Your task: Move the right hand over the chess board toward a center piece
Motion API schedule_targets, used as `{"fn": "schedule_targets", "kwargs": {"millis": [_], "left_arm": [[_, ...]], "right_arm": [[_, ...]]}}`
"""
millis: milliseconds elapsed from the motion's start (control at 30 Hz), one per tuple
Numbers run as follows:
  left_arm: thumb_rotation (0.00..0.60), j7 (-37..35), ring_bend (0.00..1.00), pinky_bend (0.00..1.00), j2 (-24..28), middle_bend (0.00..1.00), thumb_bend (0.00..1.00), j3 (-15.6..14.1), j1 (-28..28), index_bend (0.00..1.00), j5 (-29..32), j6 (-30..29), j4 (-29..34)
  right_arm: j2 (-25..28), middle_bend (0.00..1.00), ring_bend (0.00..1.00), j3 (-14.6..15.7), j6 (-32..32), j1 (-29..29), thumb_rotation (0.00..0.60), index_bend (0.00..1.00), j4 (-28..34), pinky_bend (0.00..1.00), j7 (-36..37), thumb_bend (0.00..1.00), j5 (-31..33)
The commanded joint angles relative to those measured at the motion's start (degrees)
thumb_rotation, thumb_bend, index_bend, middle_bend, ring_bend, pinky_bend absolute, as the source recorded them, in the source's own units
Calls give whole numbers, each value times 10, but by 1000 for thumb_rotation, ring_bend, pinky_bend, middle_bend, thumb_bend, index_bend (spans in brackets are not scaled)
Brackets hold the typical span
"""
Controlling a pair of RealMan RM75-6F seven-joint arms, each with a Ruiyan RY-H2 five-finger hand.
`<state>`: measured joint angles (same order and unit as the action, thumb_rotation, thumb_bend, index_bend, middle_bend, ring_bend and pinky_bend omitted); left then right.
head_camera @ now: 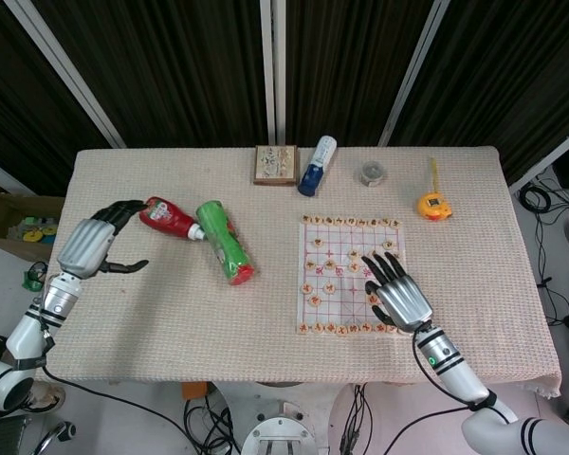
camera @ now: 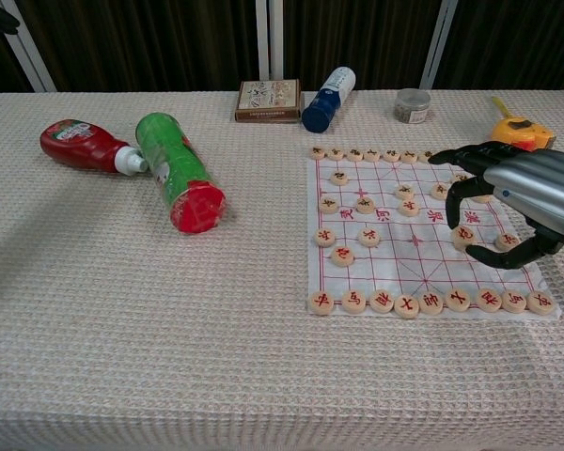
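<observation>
The paper chess board (head_camera: 341, 308) lies on the right half of the table, with round wooden pieces in rows along its near and far edges and several scattered in between. My right hand (head_camera: 395, 292) hovers over the board's right side, fingers spread, holding a round piece. In the chest view the right hand (camera: 524, 197) has dark fingertips (camera: 451, 193) pointing left, near a piece (camera: 465, 234). Centre pieces (camera: 409, 207) lie a little to the left of the fingertips. My left hand (head_camera: 90, 246) is at the table's left edge, empty, with its fingers apart.
A red ketchup bottle (head_camera: 168, 218) and a green can (head_camera: 225, 243) lie on their sides at the left. Along the far edge are a small box (head_camera: 275, 164), a blue-and-white bottle (head_camera: 317, 165), a small jar (head_camera: 372, 173) and a yellow tape measure (head_camera: 434, 205).
</observation>
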<state>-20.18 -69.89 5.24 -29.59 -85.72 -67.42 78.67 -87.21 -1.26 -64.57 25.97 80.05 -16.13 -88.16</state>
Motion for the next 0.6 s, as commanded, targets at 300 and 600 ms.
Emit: {"fn": "schedule_targets", "kwargs": {"millis": [300,600], "left_arm": [[482,-4,120,220,1,123,159,-1,1,145,-1,0,-3],[485,-8,120,220,4,123,159,-1,1,145,-2,-1,0]], "right_arm": [[-26,42,0,-8,32,17,600,532,-1,0,-32,309,29],[-41,36,0,-8,41,26,600,533,-16,0,-28,310,31]]}}
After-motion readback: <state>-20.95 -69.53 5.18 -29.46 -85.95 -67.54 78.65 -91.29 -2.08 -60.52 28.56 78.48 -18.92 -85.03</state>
